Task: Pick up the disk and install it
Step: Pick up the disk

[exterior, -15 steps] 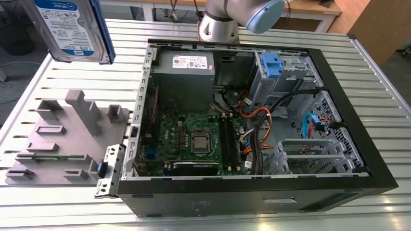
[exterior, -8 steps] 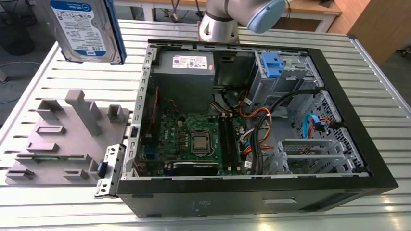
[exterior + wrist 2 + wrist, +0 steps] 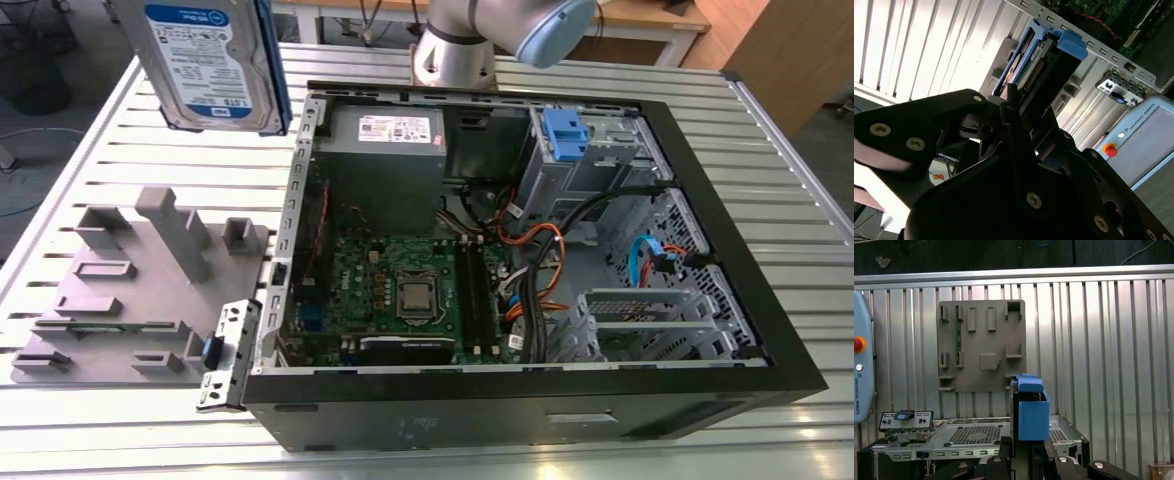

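Ribbed silver aluminium slats form the tabletop (image 3: 120,160), their grooves running the same way under everything. At the exterior view's left lies a matte grey fixture plate (image 3: 134,300) with square upright blocks and slots. Above it, lifted clear of the tabletop, hangs the disk (image 3: 214,60): a flat metal rectangle with its blue-and-white label facing the camera and a blue plastic rail along one edge. In the second wrist view the black tool (image 3: 1019,117) is clamped on the disk (image 3: 1041,70), a finger pressed to either side. Toward the middle stands an open black steel computer case (image 3: 534,420), its green motherboard (image 3: 400,290) lying flat inside. A grey box-shaped power supply (image 3: 387,150) with a white sticker sits against the far wall. Further right, a small blue clip (image 3: 563,135) sits in the bare-metal drive cage, with orange and black cables looping below it. Behind the case rises the arm (image 3: 461,45), silver with a pale blue cap, and pale wooden furniture stands beyond.
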`<state>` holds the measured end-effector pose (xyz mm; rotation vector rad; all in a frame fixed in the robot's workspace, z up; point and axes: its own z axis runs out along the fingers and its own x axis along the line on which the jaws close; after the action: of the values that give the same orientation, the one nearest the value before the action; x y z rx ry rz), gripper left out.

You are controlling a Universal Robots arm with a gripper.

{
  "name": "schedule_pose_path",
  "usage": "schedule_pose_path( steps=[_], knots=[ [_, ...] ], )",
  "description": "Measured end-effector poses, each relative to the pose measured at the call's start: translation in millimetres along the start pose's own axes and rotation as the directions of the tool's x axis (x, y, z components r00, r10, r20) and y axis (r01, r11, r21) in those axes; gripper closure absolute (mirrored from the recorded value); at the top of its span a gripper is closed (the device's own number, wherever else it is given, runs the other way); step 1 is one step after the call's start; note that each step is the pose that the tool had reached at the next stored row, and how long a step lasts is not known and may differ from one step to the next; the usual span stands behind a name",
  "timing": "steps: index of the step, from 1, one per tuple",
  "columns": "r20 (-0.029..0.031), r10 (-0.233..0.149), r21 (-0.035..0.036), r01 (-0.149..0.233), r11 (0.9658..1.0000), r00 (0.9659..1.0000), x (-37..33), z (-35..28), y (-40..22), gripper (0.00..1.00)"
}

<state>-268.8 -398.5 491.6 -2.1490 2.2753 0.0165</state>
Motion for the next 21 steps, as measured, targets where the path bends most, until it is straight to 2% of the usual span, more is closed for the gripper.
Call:
schedule_pose_path(
  steps=[16,17,21],
  knots=[
    [0.0,0.0,0.0,0.0,1.0,1.0,-3.1,0.5,-55.2,0.65],
    [0.0,0.0,0.0,0.0,1.0,1.0,-3.5,0.6,-62.4,0.65],
    [-0.0001,0.0,-0.0001,0.0,1.0,1.0,-4.3,0.6,-75.7,0.65]
  ],
)
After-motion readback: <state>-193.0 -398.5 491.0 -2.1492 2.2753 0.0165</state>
